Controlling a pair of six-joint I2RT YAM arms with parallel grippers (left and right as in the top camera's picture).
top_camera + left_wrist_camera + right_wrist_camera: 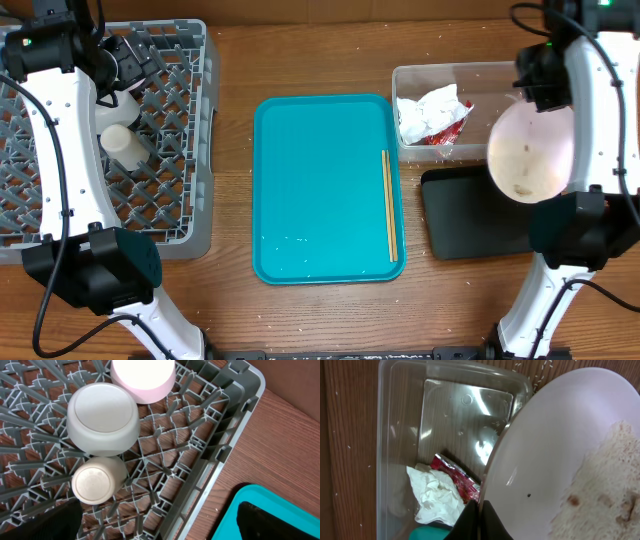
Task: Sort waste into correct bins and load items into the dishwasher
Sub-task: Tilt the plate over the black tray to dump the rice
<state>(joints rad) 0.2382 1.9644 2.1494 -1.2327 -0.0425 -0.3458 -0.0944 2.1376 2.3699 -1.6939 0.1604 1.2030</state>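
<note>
**Overhead.** A plate [530,152] bearing food residue is held tilted above the surface [330,50], over the gap between a clear bin [485,82] and a black container [470,215]. Two wooden chopsticks lie along the right edge of the teal tray [320,190].

**Left wrist.** The left fingers [55,525] are spread wide and empty above the dish rack [210,445], in which a grey bowl [102,417], a pink bowl [143,377] and a cream cup [95,482] are seen upturned.

**Right wrist.** The right fingers [472,520] are clamped on the plate's rim. A crumpled tissue [435,495] and a red wrapper [457,477] lie in the clear bin.
</note>
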